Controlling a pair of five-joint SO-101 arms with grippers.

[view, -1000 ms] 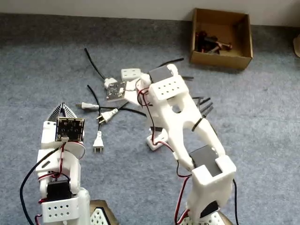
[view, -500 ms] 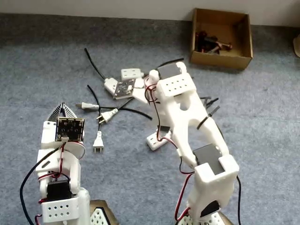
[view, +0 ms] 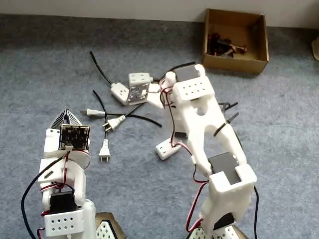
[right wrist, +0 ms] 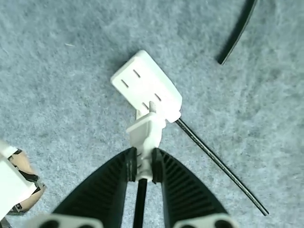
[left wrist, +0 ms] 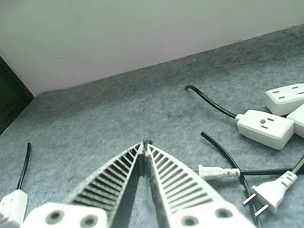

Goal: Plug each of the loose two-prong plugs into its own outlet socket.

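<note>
Jaws on the right arm pinch the small white hard-plastic two-prong plug (right wrist: 145, 135) by its flat sides, its tip at the white boxy outlet socket (right wrist: 145, 83) on the grey table (right wrist: 57, 57). Both look light and slippery; the socket may slide. Left jaws are pressed together, empty.

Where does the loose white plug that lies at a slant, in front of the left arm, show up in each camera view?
High view: the slanted plug lies left of centre.
Left wrist view: lower right corner, prongs toward the camera.
Right wrist view: aimed at a different plug, held by the right gripper.
Shared landmark: the slim plug beside it.
</note>
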